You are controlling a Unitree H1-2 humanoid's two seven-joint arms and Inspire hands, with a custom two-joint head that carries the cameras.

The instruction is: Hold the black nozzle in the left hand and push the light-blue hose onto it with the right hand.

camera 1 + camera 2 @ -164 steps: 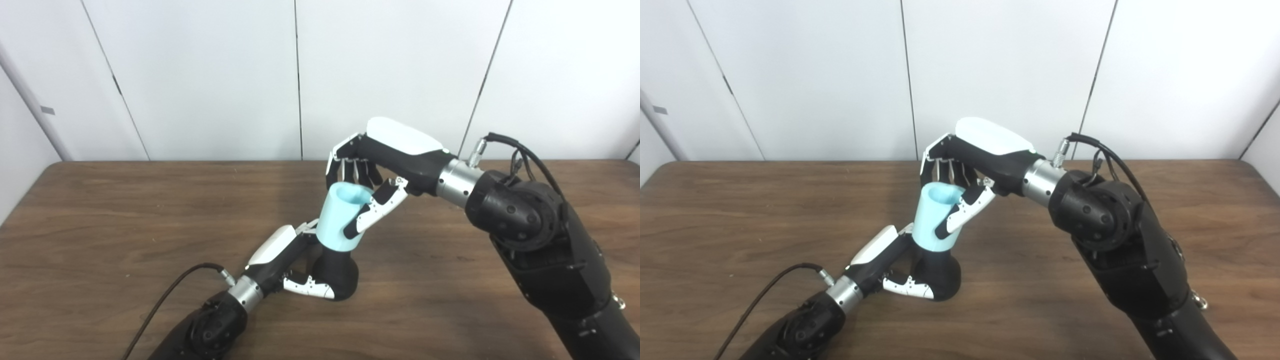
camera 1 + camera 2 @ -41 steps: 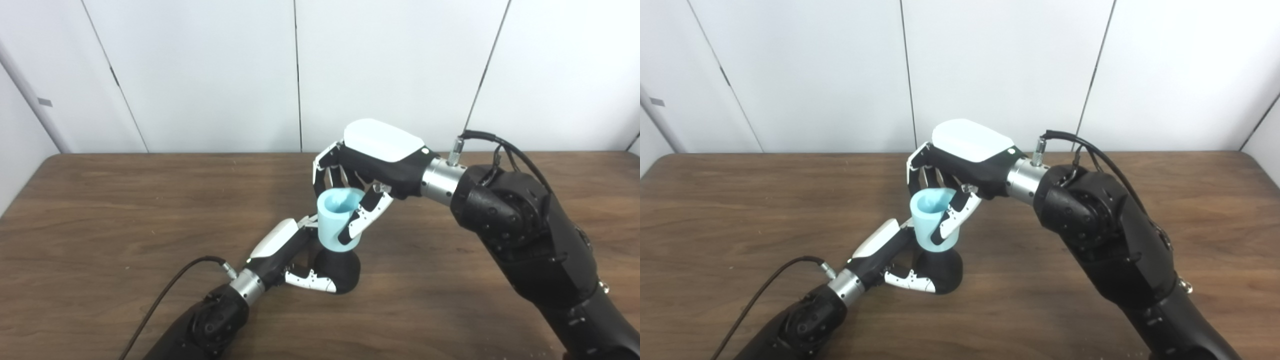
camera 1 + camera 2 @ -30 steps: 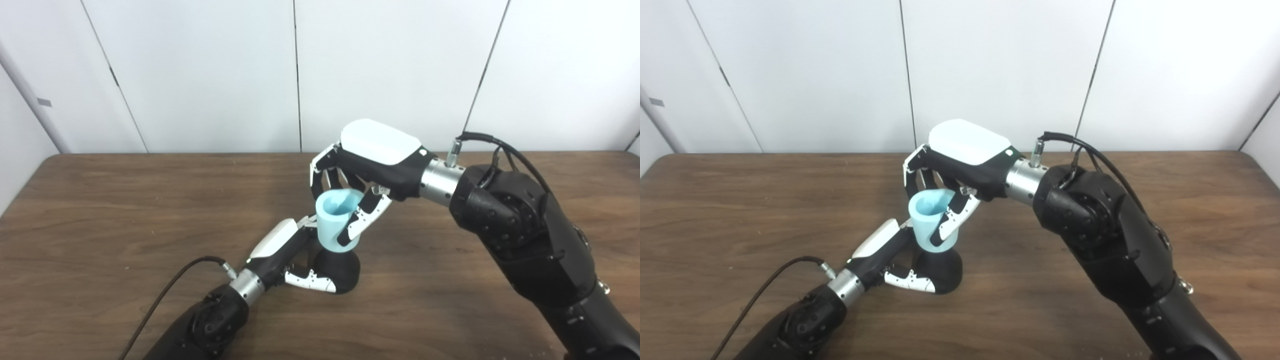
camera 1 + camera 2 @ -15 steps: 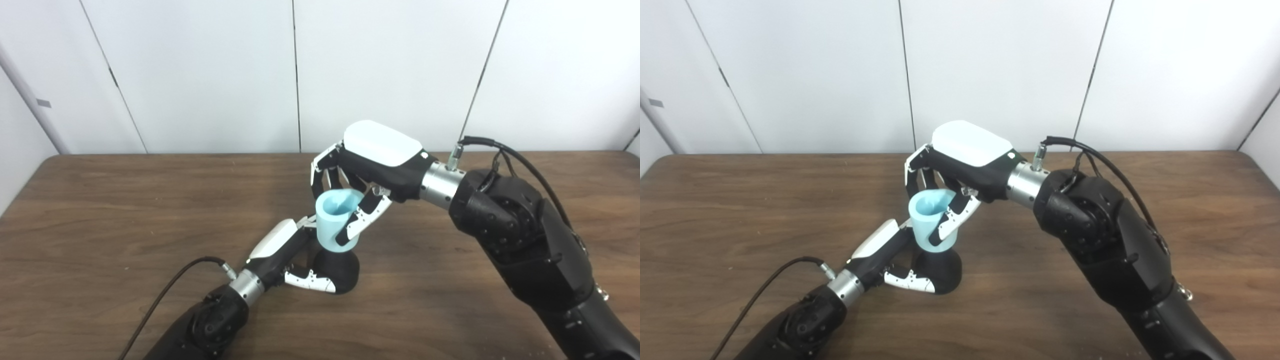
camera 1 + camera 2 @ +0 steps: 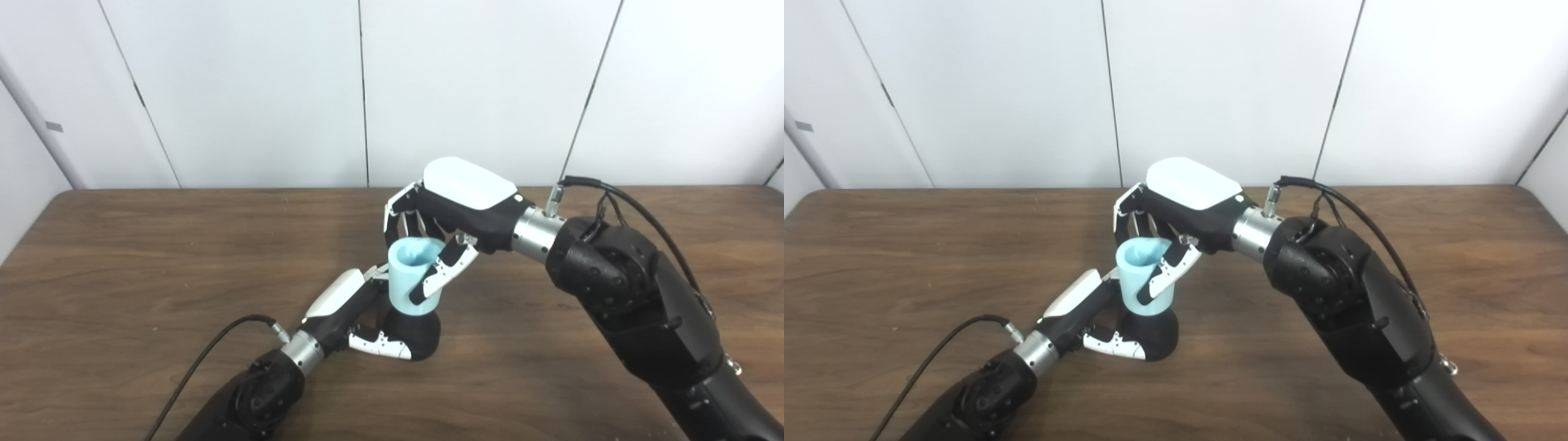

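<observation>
- The wooden counter (image 5: 122, 257) carries everything, near its middle.
- The right hand (image 5: 453, 214) grips the light-blue hose (image 5: 411, 278) from the right; its open mouth faces up.
- The left hand (image 5: 358, 318) clasps the black nozzle (image 5: 416, 334), apparently seated in the hose's lower end.

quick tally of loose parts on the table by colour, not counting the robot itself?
Black: 1, the black nozzle, held by the left hand
Light blue: 1, the light-blue hose, held by the right hand, sitting on top of the nozzle
Total: 2
</observation>
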